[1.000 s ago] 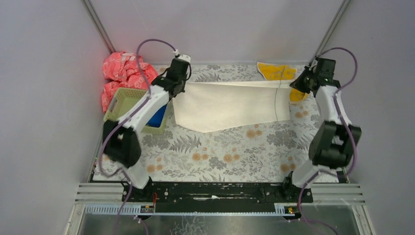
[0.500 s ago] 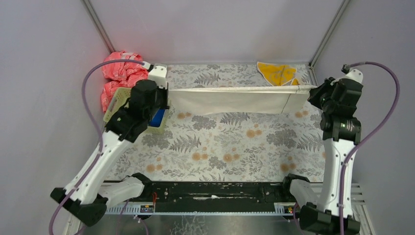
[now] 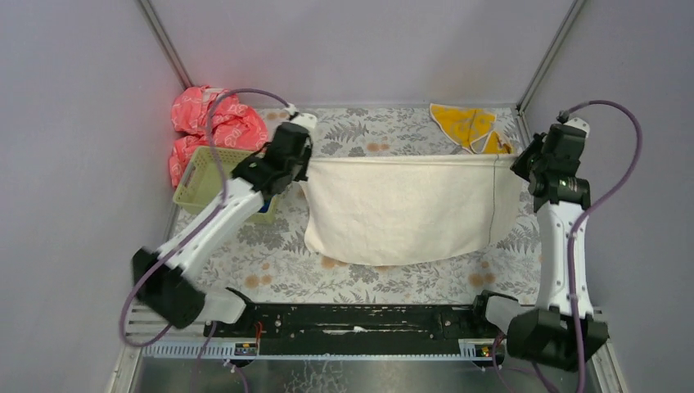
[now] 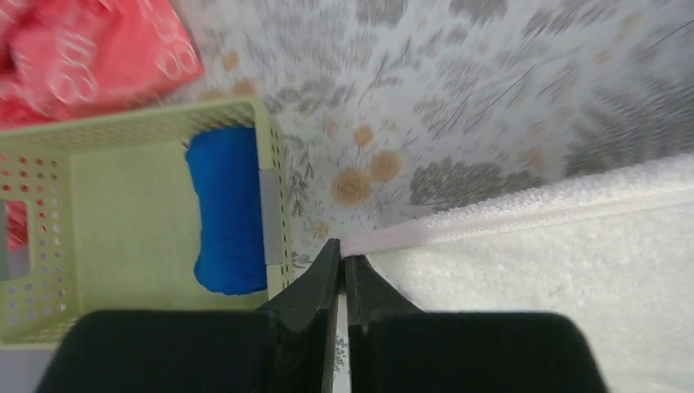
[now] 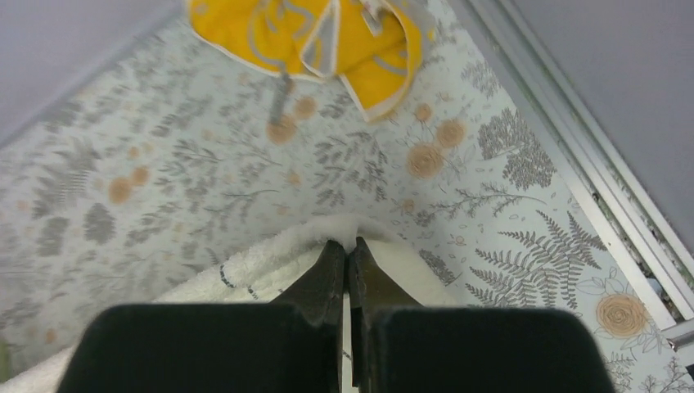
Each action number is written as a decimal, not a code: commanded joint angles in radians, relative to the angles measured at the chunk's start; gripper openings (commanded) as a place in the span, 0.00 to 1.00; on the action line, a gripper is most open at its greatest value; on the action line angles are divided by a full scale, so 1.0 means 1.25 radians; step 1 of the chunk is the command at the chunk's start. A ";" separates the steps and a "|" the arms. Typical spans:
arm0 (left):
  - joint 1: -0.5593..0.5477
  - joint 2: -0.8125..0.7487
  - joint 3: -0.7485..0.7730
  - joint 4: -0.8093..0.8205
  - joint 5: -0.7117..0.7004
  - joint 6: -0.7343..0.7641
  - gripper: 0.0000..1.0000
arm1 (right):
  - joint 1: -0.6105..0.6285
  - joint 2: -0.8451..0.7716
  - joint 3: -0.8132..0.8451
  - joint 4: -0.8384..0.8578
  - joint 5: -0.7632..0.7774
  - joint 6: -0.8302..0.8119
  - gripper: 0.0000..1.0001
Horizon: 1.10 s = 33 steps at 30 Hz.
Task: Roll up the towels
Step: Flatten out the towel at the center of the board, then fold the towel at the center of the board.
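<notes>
Both hands are busy on the same thing. The left gripper has its fingers pinched flat together with the corner of the cream towel caught between the tips. On its wrist cam the fuzzy hem runs off to the right from exactly where the tips meet.

The right gripper is the same story: it's clamped tight on the opposite corner, with a little hump of cream cloth bunched up at the fingertips.

From the overhead cam, the top edge of that towel is stretched pretty much straight between the two grippers across the far half of the table. The rest of it spreads toward me in a wide sheet with a slightly curved lower edge. I honestly can't tell whether the lower edge is lying on the floral cover or hanging just off it.

Working outward on the left, a light green basket sits just beside the left gripper, under that arm. The blue towel is inside it, lying as a chunky roll against the wall closest to the cream towel. Behind the basket, a pink-red cloth with white print is crumpled in the far left corner.

On the right, the yellow towel lies in a loose heap at the far right corner, just beyond the right gripper. There's a strip of bare floral cover between it and the cream one.
</notes>
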 commanded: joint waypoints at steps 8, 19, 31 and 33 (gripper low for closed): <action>0.032 0.623 0.299 -0.034 -0.154 0.038 0.00 | -0.012 0.479 0.020 0.249 0.059 -0.044 0.00; 0.091 0.773 0.419 0.007 -0.123 0.092 0.00 | -0.013 0.742 0.219 0.237 -0.008 -0.093 0.00; 0.096 0.645 0.276 0.045 -0.094 0.049 0.00 | -0.023 0.724 0.225 0.163 -0.072 -0.074 0.00; 0.095 0.607 0.244 0.040 -0.077 0.030 0.01 | -0.025 0.706 0.209 0.144 -0.072 -0.065 0.00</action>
